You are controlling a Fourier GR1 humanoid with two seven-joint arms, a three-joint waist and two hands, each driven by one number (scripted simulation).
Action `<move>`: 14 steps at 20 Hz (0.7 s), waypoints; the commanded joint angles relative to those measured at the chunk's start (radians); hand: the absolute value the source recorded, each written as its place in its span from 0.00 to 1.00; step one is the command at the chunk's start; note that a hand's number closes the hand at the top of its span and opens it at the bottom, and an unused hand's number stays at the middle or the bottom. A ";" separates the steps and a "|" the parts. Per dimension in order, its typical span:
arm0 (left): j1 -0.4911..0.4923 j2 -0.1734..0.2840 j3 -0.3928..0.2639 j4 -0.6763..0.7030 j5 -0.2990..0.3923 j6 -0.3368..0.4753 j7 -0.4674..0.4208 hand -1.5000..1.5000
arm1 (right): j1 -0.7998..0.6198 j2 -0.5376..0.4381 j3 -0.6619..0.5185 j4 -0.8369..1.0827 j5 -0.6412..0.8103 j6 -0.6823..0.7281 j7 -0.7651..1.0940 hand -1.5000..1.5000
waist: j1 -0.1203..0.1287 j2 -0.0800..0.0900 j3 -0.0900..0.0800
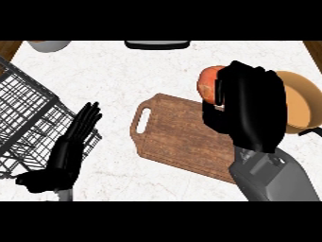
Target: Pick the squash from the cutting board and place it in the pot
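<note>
Squash (pixel 208 85): at my right hand (pixel 250 106) fingertips, curled fingers holding it.
Hand: raised between cutting board (pixel 177 137) and pot (pixel 304 106).

We record a white marbled counter (pixel 122 71) as the landmark surface. On its left side stands a dark wire rack (pixel 17 123), running off the left edge of view. At the counter's far edge we note a grey round vessel (pixel 49 45), partly cut off, and a dark tray-like object (pixel 157 44), likewise cut off.
</note>
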 commanded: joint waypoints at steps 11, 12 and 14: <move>-0.024 0.040 0.095 0.038 0.036 -0.033 -0.007 0.50 | -0.005 -0.253 -0.408 0.210 -0.178 -0.092 -0.274 1.00 | 0.007 0.008 -0.002; -0.019 -0.004 0.063 0.092 -0.023 0.024 -0.062 0.50 | 0.050 -0.292 -0.451 0.246 -0.206 -0.140 -0.339 1.00 | 0.003 0.011 -0.002; -0.100 -0.004 0.076 0.056 -0.014 0.034 0.033 0.50 | 0.024 -0.279 -0.448 0.313 -0.218 -0.160 -0.372 1.00 | 0.005 0.009 -0.002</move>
